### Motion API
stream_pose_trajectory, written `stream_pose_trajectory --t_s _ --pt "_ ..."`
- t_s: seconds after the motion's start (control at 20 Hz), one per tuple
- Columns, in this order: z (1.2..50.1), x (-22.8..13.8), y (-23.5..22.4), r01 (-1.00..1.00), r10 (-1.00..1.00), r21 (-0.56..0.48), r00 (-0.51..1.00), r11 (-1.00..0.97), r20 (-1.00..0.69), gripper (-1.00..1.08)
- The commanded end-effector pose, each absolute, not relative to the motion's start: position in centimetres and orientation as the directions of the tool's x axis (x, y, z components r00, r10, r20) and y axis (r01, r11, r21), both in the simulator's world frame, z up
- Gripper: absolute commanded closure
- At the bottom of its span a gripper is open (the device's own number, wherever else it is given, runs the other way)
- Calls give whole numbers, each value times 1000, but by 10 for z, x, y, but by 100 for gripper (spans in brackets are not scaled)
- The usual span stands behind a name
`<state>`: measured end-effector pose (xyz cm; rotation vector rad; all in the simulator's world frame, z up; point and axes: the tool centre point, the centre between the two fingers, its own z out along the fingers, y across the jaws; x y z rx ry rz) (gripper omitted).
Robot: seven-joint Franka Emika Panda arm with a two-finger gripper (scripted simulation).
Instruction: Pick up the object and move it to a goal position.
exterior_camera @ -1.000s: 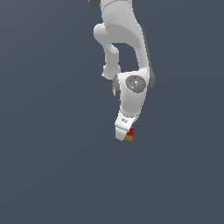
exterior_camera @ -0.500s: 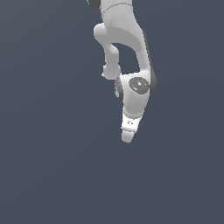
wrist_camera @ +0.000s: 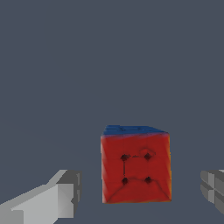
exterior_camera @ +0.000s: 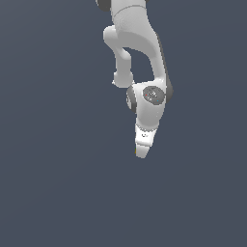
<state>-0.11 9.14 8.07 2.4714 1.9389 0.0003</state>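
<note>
The small red block with dark dots and a blue edge (wrist_camera: 135, 168) sits between the wide-spread grey fingers (wrist_camera: 61, 197) of the pincer (wrist_camera: 140, 197), gaps on both sides.

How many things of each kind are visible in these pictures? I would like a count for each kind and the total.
Red block with dark dots and a blue face: 1
Robot arm: 1
Gripper on that arm, jaws apart on either side of the block: 1
Total: 3
</note>
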Motion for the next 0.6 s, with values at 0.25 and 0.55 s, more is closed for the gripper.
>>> stream_pose_trajectory --t_s 0.25,0.55 --pt "49 -3 92 972 972 0 234 -234 0 -92" --pt "33 -2 92 973 973 0 233 -233 0 -92"
